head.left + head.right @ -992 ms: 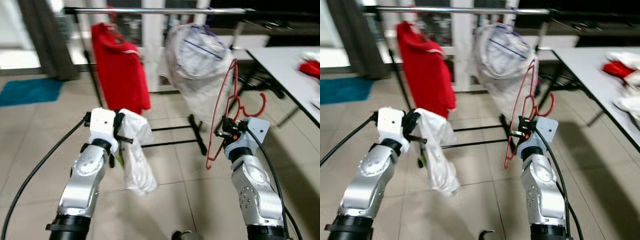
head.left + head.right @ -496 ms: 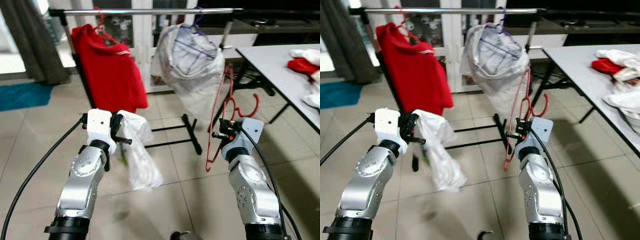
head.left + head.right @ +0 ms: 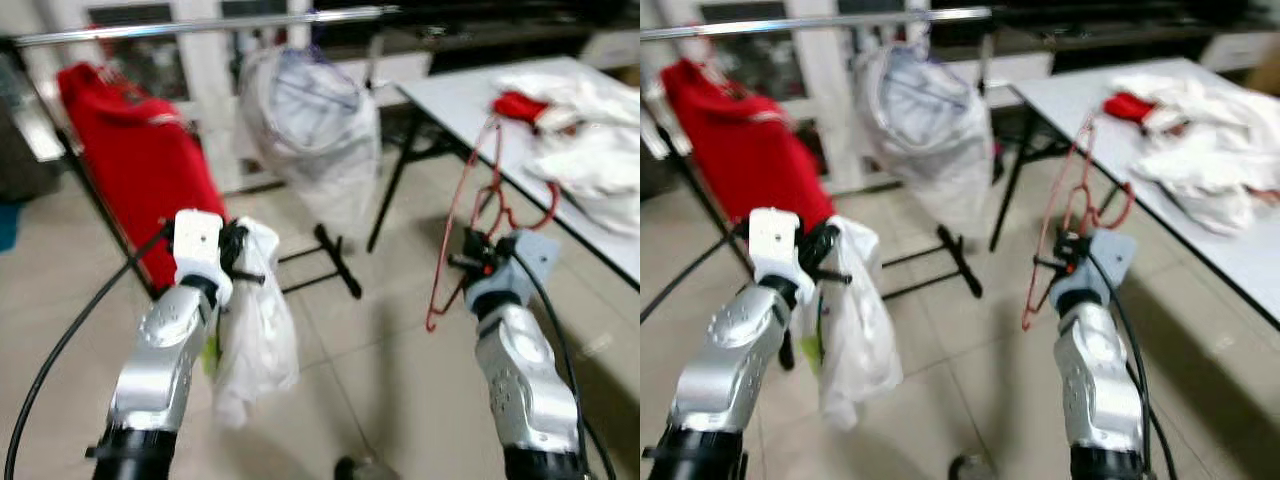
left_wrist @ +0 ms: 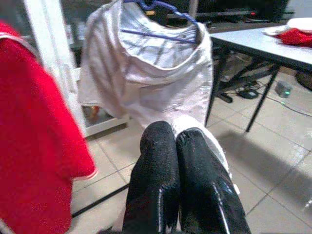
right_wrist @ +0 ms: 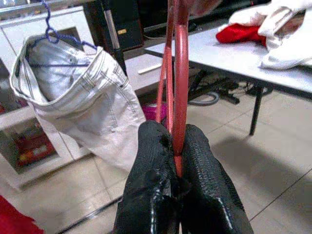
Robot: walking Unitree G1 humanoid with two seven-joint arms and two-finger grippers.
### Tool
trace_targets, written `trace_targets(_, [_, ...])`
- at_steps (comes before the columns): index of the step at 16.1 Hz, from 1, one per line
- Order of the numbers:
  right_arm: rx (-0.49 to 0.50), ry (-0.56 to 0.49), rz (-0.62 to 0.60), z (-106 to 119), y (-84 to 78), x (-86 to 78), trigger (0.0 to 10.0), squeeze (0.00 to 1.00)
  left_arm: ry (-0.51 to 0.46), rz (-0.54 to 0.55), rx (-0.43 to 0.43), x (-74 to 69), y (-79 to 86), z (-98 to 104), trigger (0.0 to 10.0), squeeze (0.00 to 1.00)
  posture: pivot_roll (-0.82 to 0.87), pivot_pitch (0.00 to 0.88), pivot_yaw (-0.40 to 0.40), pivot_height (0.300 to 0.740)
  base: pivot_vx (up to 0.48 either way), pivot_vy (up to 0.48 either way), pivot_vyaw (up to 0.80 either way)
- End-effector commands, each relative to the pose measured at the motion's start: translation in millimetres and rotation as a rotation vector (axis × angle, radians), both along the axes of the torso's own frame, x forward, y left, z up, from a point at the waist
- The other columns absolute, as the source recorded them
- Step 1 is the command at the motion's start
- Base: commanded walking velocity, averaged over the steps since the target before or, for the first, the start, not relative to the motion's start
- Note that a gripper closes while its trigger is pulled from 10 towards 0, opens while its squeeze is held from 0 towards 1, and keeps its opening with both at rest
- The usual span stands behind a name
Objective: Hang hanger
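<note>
- The room has a pale tiled floor [image 3: 390,350], and a long silver metal clothes rail [image 3: 200,25] on black legs runs across the back. Everything here is placed by that rail.
- A red shirt [image 3: 130,190] hangs from the rail, and pale grey-white jeans on a thin blue hanger [image 3: 315,150] hang beside it, toward the robot's right.
- Past the right end of the rail stands a grey table with black legs [image 3: 470,100]. A heap of white and red clothes [image 3: 570,140] lies on it.
- The right gripper [image 5: 176,161] is in front of the rail, well below it and nearer the table. Its two black fingers are pressed tight on the thin red wire hanger [image 3: 470,215], low on the frame.
- The hanger stands up tall with its hook out to the right. I think it has to be turned so the hook can go over the rail.
- The hanger is bare and well apart from the rail, so it is not hung yet.
- The left gripper [image 4: 175,146] is in front of the rail, below the red shirt. Its fingers are squeezed together on a soft white cloth [image 3: 255,320] that droops down. Maybe this cloth goes on the hanger.
- The head pictures are blurry. I cannot read any words or labels.
</note>
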State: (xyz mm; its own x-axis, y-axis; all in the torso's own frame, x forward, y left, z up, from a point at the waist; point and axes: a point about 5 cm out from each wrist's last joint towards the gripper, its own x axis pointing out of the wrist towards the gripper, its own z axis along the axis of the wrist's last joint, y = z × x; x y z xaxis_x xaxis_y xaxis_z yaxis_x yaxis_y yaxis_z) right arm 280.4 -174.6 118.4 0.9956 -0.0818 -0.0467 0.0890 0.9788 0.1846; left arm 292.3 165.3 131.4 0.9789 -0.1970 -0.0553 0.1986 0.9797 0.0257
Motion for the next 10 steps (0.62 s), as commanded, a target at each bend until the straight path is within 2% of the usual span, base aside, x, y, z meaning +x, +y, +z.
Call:
trace_targets(1, [-0.053,0.022,-0.012,-1.6,-3.9,-1.9,10.0,0.00,-0.028,0.002,-0.010,1.1,-0.9,7.2,10.0,0.00,-0.10,0.000,0.003,0.740,0.000,0.000,-0.80])
trace_targets(2, [-0.086,0.019,-0.004,-1.5,-4.9,-2.7,10.0,0.00,-0.030,-0.002,-0.022,1.6,-1.0,8.0,10.0,0.00,-0.10,0.000,0.004,0.740,0.000,0.000,-0.80])
trace_targets(5, [-0.045,-0.009,-0.037,2.7,-9.4,-4.3,10.0,0.00,-0.046,-0.022,-0.011,1.3,-4.7,8.8,10.0,0.00,-0.10,0.000,0.006,0.740,0.000,0.000,-0.80])
trace_targets(7, [-0.041,0.007,-0.034,2.3,-9.6,-5.0,10.0,0.00,-0.050,-0.029,0.010,1.2,-4.8,9.6,10.0,0.00,-0.11,0.000,0.008,0.740,0.000,0.000,-0.80])
trace_targets(8, [-0.014,0.008,-0.012,2.4,-9.1,-6.3,10.0,0.00,-0.025,-0.064,0.015,0.3,-5.1,7.8,10.0,0.00,-0.11,0.000,0.009,0.740,0.000,0.000,-0.80])
trace_targets(10, [-0.024,0.012,-0.029,1.4,-10.5,-8.3,10.0,0.00,0.011,-0.117,-0.018,-1.9,-6.6,4.6,10.0,0.00,-0.11,0.000,0.010,0.740,0.000,0.000,-0.80])
